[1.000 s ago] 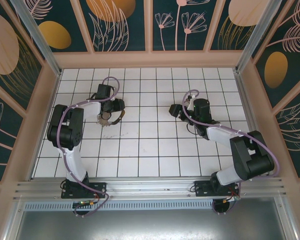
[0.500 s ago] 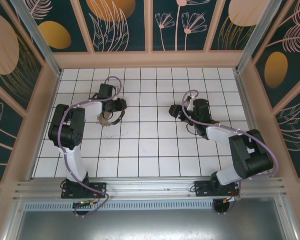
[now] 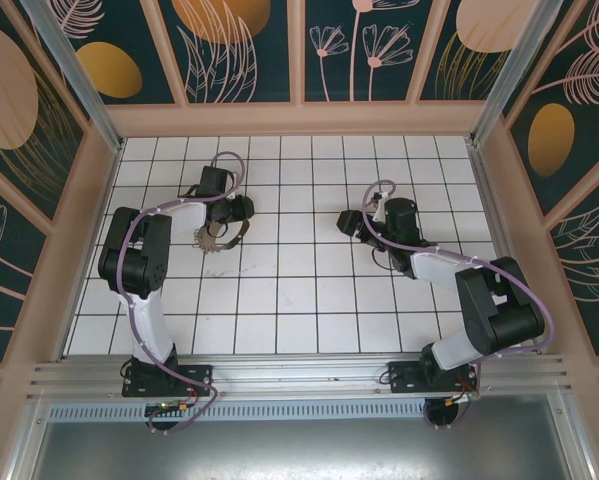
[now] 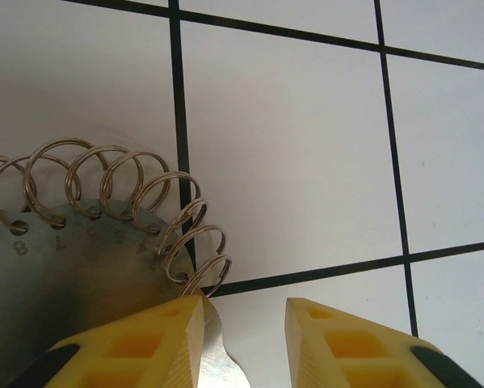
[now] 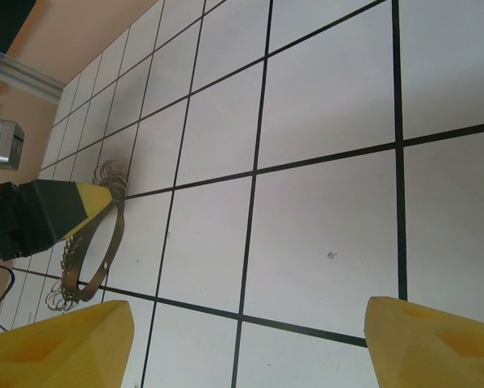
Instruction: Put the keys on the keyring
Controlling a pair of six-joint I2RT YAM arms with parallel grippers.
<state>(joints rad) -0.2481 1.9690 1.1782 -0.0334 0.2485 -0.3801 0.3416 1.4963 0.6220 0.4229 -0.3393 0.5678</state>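
Note:
The keyring [image 3: 219,239] lies flat on the white tiles at the left: a thin grey metal band [image 4: 72,267] with numbered holes and several small wire rings [image 4: 185,234] along its rim. My left gripper [image 3: 237,212] stands over its far right side. In the left wrist view its yellow jaws [image 4: 243,305] are partly apart, and the band's edge lies against the inner face of the left finger [image 4: 157,335]. My right gripper [image 3: 351,222] hovers open over bare tiles right of centre [image 5: 250,305]; from there the keyring [image 5: 92,246] sits far left. The keys are hidden.
White tiled floor [image 3: 299,290] with black grid lines, closed in by peach walls [image 3: 299,118] at the back and both sides. Several bare tiles separate the two grippers.
The left gripper's jaws have narrowed around the keyring's edge, and its wrist has crept slightly towards the back. The right arm has stayed still.

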